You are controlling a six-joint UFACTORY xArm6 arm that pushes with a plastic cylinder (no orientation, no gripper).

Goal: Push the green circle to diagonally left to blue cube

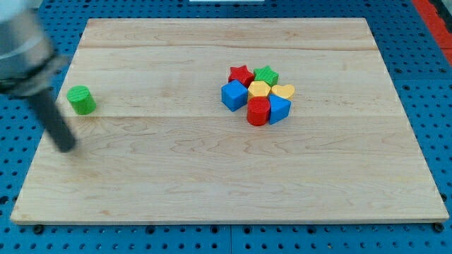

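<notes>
At the board's [212, 197] near-left edge, our tip [66, 146] rests on the wood, the dark rod slanting up toward the view's top-left into a blurred grey arm. We carry no hand or jaws; the rod holds nothing and touches no block.

Just beyond the tip, up and slightly to the view's right, stands the green circle [82, 99], a short upright cylinder, alone near the left edge. A small gap separates it from the rod.

Well apart, past the board's middle toward the view's right, sits a tight cluster. The blue cube [234, 94] forms its left flank. Touching or nearly touching it are a red cylinder [258, 111], a second blue block [280, 109], a yellow hexagon [259, 89], a yellow heart [283, 91], a red star [241, 73] and a green star [266, 74].

The risks, as we judge them: the circle must travel a long way to the right, and a round block tends to roll off a rod's side if struck off-centre, so it may drift toward the board's top or bottom. From where we are, below the circle, a straight push would send it up the view and not toward the cube; we would need to come round to its left first. Arriving too hard could knock the cube and scatter the packed cluster, shifting the reference block itself.
</notes>
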